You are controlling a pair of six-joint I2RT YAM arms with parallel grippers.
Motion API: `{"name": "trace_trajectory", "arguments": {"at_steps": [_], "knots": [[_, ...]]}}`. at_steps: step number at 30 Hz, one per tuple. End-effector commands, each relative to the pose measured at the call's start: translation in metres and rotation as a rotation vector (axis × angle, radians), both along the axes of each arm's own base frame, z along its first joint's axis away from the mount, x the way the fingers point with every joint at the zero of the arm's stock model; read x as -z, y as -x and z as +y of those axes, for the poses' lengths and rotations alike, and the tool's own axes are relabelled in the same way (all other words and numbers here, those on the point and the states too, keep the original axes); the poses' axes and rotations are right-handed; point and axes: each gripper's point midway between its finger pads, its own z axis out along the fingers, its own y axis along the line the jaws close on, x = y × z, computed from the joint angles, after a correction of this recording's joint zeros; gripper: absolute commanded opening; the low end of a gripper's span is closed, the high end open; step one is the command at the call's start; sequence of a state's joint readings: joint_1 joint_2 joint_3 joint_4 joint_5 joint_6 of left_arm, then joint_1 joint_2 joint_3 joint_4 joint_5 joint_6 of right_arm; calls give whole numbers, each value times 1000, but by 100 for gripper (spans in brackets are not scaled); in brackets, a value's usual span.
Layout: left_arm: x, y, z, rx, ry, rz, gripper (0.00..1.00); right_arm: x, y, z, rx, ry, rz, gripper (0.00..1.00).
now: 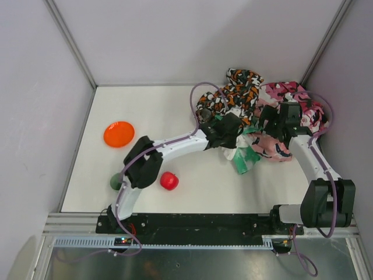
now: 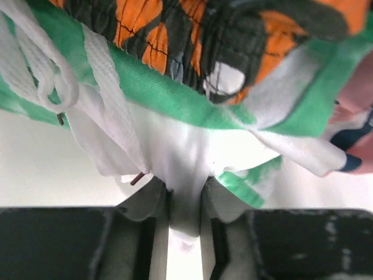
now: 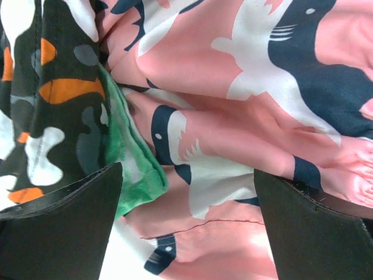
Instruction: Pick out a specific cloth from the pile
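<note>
The pile [image 1: 256,99] lies at the back right: an orange-black-white cloth [image 1: 236,87], a pink patterned cloth [image 1: 294,96] and a green-white mottled cloth [image 1: 245,158]. My left gripper [image 1: 228,131] is at the pile's front left edge. In the left wrist view it [image 2: 185,195] is shut on a fold of white fabric [image 2: 186,157], below green-white cloth [image 2: 163,87] with white drawstrings. I cannot tell whether that fold is the plain white cloth or a white part of the mottled one. My right gripper [image 1: 278,121] is open, jaws wide [image 3: 187,175], just over the pink cloth [image 3: 245,116].
A red ball [image 1: 169,181], a dark green ball [image 1: 116,182] and an orange disc [image 1: 119,133] lie on the left half of the white table [image 1: 175,116]. Grey walls [image 1: 35,116] close in three sides. The left arm's elbow hangs over the green ball.
</note>
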State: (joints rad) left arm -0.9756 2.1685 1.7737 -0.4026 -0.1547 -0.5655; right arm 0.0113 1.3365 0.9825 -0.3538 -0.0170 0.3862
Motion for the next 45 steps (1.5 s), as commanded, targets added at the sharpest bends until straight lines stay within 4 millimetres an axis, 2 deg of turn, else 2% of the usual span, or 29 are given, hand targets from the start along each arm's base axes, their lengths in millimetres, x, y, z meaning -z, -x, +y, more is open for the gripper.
{"name": "trace_trajectory", "arguments": {"at_steps": [1,4,7,11,13,15,18,21,25,27,28,35,37,39,41,45], "knots": [[-90,4,4,32,119,-127,26,-34,-1,0,-28,32,-84,99],[-90,7,7,45,113,-123,28,-36,3,2,-37,42,-81,99],[-87,11,5,66,112,-102,34,-41,7,8,-60,51,-88,99],[-82,12,3,76,99,-82,36,-46,13,16,-91,61,-97,99],[-79,13,2,79,90,-74,31,-47,17,20,-102,62,-97,99],[-77,13,3,83,80,-65,20,-48,21,23,-113,59,-91,99],[-79,16,2,91,79,-57,13,-49,30,31,-143,64,-81,99],[-85,17,3,97,84,-61,3,-49,44,54,-220,49,-68,99],[-92,20,6,103,90,-64,1,-43,65,102,-382,-67,-47,99],[-96,23,7,118,94,-62,1,-33,66,115,-403,-102,-11,98],[-98,25,8,127,96,-60,1,-28,63,114,-379,-104,6,97],[-99,35,24,138,76,-46,5,27,36,90,-201,-159,154,91],[-101,39,30,142,72,-43,2,44,25,78,-138,-143,179,91],[-106,43,38,138,71,-48,1,60,12,54,-34,-145,198,90],[-112,45,50,125,67,-61,1,71,-1,15,103,-168,204,89],[-123,46,87,64,55,-88,1,82,-17,-47,293,-118,175,87]]}}
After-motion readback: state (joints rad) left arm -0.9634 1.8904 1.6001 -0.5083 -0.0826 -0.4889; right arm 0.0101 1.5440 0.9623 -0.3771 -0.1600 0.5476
